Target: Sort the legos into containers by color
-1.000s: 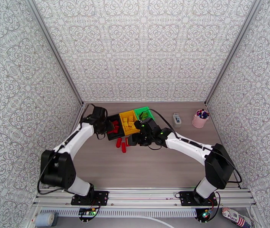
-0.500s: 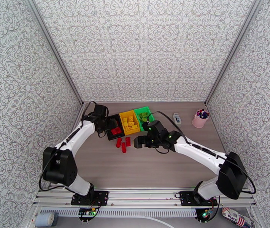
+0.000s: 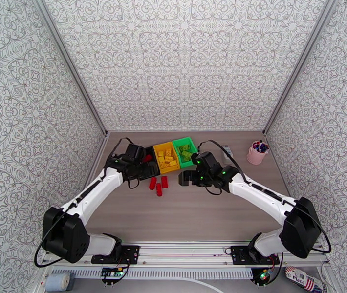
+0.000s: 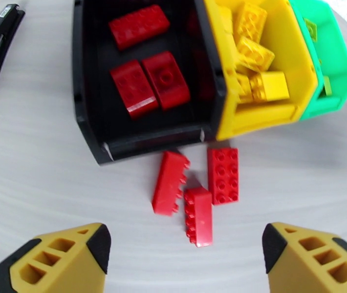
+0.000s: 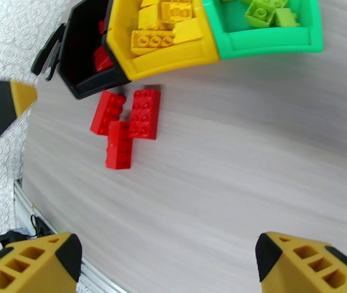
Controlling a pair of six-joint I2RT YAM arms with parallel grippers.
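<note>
— Containers (image 4: pixel 222 94): how many are sitting out?

— Three, joined in a row toward the far middle of the table (image 3: pixel 198 216). Going left to right: one black bin (image 4: pixel 83 94), one yellow bin (image 4: pixel 266 115), one green bin (image 4: pixel 339 79).

— And the arms?

— Two are reaching in. The left gripper (image 4: pixel 185 247) is hovering just on the near side of the black bin, fingers spread wide and gripping nothing. The right gripper (image 5: pixel 168 257) is hanging over bare table on the near side of the yellow and green bins, also gaping wide and empty.

— Anything else standing there?

— One pink cup (image 3: pixel 255 156) is standing at the far right, well apart from the bins.

— Now the legos (image 5: pixel 144 113).

— Three red bricks (image 4: pixel 133 89) are lying in the black bin. Three loose red bricks (image 4: pixel 198 216) are lying bunched together on the table, just in front of the black and yellow bins. Yellow bricks (image 4: pixel 254 52) are heaping up in the yellow bin: at least five, too piled to count exactly. Green bricks (image 5: pixel 261 10) are lying in the green bin: at least three, with the rest cut off.

— The surface and the room?

— Grey-brown wood grain is running across the table. Walls (image 3: pixel 173 59) printed with a grey-and-white ornament are closing it in on three sides, and a metal rail (image 3: pixel 183 260) is carrying both arm bases along the near edge.
</note>
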